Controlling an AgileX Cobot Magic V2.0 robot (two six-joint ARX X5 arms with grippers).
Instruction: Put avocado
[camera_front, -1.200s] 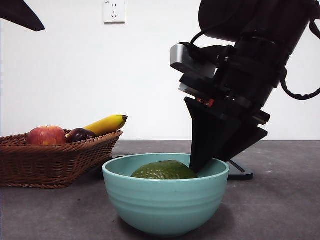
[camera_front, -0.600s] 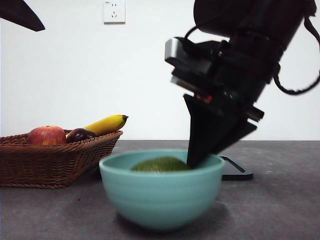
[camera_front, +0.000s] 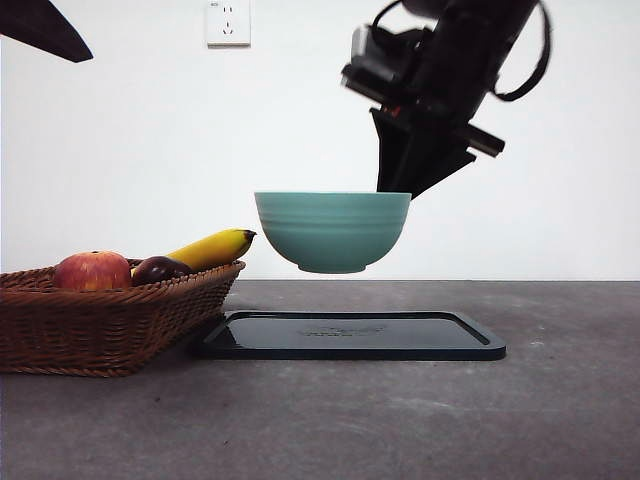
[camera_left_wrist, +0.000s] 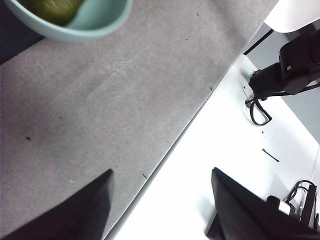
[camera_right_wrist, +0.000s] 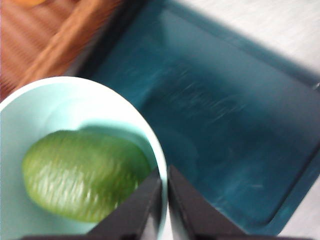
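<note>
Overhead, the right gripper (camera_front: 400, 192) pinches the rim of a smooth, ribbed teal bowl (camera_front: 332, 231), one jaw inside the wall and one outside, holding it in the air above a flat, glossy black tray (camera_front: 350, 335) on the grey, speckled bench (camera_front: 500, 420). Beside the tray sits a woven wicker basket (camera_front: 100, 325). Inside the bowl lies the avocado (camera_right_wrist: 82, 175), oval and finely pebbled, just beside the inner jaw. Off by the bench edge, the left gripper (camera_left_wrist: 160, 200) hangs with jaws apart, holding nothing
</note>
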